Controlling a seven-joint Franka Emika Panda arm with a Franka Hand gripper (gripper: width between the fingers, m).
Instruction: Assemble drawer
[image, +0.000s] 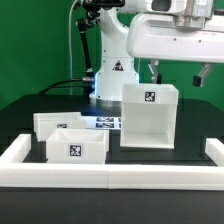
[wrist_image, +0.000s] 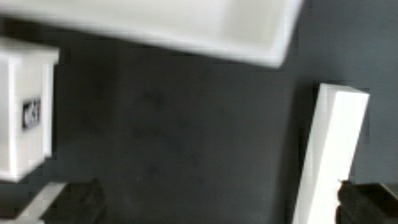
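Observation:
The tall white case (image: 150, 115) stands upright at mid-table, its tag facing the front. Two low white trays (image: 60, 125) (image: 76, 148) lie at the exterior view's left of it, one behind the other. My gripper (image: 175, 74) hangs open and empty above and slightly behind the case, touching nothing. In the wrist view my gripper (wrist_image: 214, 205) shows only its dark fingertips (wrist_image: 54, 205) far apart, with dark table and part of a white rail between them. A large white part (wrist_image: 178, 25), blurred, and a tagged white part (wrist_image: 25, 110) show there; I cannot tell which kit pieces they are.
A long white rail (image: 110, 178) edges the table's front, with short side arms at both ends; one arm shows in the wrist view (wrist_image: 338, 140). The marker board (image: 104, 122) lies flat behind the trays. The arm's base (image: 112, 75) and cables stand at the back.

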